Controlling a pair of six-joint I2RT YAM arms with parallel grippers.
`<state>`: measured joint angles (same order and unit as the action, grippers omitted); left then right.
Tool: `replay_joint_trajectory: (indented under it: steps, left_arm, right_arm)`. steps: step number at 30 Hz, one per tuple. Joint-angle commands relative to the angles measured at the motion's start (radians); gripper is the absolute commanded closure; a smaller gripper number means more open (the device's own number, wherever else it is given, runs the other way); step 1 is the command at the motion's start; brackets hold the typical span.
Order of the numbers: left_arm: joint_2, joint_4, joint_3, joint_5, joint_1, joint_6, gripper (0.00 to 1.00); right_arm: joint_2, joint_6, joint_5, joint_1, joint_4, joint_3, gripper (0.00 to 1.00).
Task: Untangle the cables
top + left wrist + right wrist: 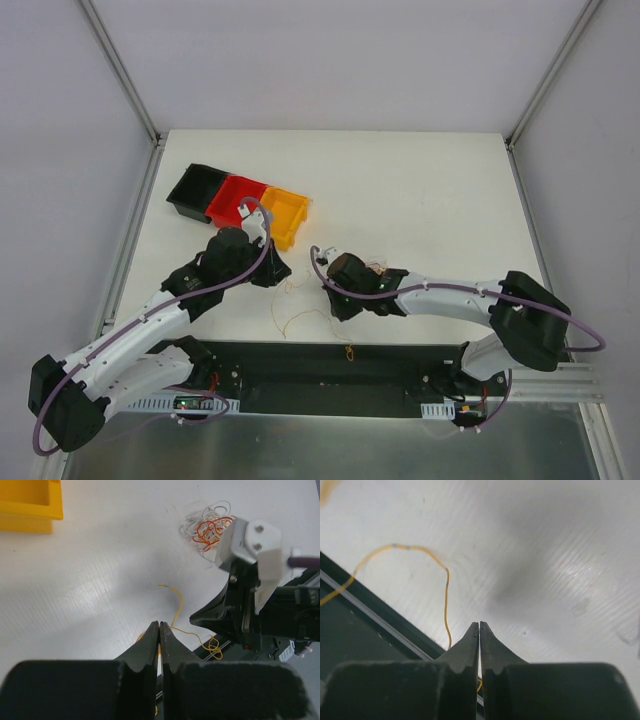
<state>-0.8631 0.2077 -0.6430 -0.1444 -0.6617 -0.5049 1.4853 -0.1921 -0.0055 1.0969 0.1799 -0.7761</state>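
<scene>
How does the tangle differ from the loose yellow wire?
Colour: the tangle mixes white and orange strands; the yellow wire is one colour.
Shape: the tangle is a tight bunch of loops; the yellow wire runs out long, with a small knot near the edge of the table.
Grip: the tangle lies clear of the left gripper; the yellow wire runs into its shut tips.
Both are very thin.
</scene>
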Motion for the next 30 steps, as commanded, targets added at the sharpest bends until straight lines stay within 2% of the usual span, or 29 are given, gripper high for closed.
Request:
replay_joint_trajectory:
  steps: [1,3,4,6,9,13,15,18,20,22,23,26,28,30]
  left_arm:
    - [0.013,-0.004,-0.03,-0.003,-0.006,0.008,1.0]
    - [0.009,0.004,-0.038,-0.006,-0.006,0.012,1.0]
    - [0.012,0.007,-0.043,-0.006,-0.006,0.014,1.0]
    - [0.018,0.013,-0.047,-0.009,-0.006,0.017,1.0]
    - [0.029,0.015,-0.044,0.002,-0.006,0.025,1.0]
    - [0.029,0.015,-0.04,-0.007,-0.006,0.022,1.0]
    - [0.032,0.015,-0.035,-0.018,-0.006,0.011,1.0]
    - [0.039,0.015,-0.034,-0.034,-0.006,0.011,1.0]
    - [0.045,0.015,-0.03,-0.049,-0.006,0.011,1.0]
    - [0.053,0.016,-0.023,-0.061,-0.006,0.008,1.0]
    - [0.056,0.015,-0.018,-0.066,-0.006,0.005,1.0]
    - [0.046,0.001,0.009,-0.055,-0.006,-0.02,1.0]
    - [0.024,-0.039,0.046,-0.067,-0.006,-0.056,1.0]
    - [-0.014,-0.085,0.077,-0.086,-0.006,-0.083,1.0]
  right_arm:
    - [-0.031,-0.004,0.099,-0.06,-0.031,-0.113,0.86]
    - [-0.055,0.022,0.149,-0.071,0.036,-0.144,0.56]
    - [-0.068,0.04,0.148,-0.069,0.076,-0.155,0.44]
    - [-0.083,0.089,0.061,-0.066,0.147,-0.164,0.39]
    - [-0.111,0.112,-0.138,-0.032,0.11,-0.097,0.34]
    - [-0.08,-0.002,-0.172,0.021,-0.028,-0.009,0.32]
    - [-0.028,-0.047,-0.124,0.035,-0.045,-0.015,0.35]
    - [0.026,-0.066,-0.045,0.035,-0.068,-0.037,0.52]
    - [0.027,-0.056,-0.001,0.026,-0.1,-0.054,0.78]
    - [0.009,-0.052,0.05,-0.001,-0.147,-0.069,0.99]
    - [0.001,-0.058,0.058,-0.026,-0.175,-0.071,0.99]
    - [-0.008,-0.13,0.016,-0.132,-0.405,-0.022,0.99]
    - [0.016,-0.243,-0.142,-0.222,-0.622,0.039,0.99]
    - [0.065,-0.297,-0.229,-0.252,-0.875,0.101,0.99]
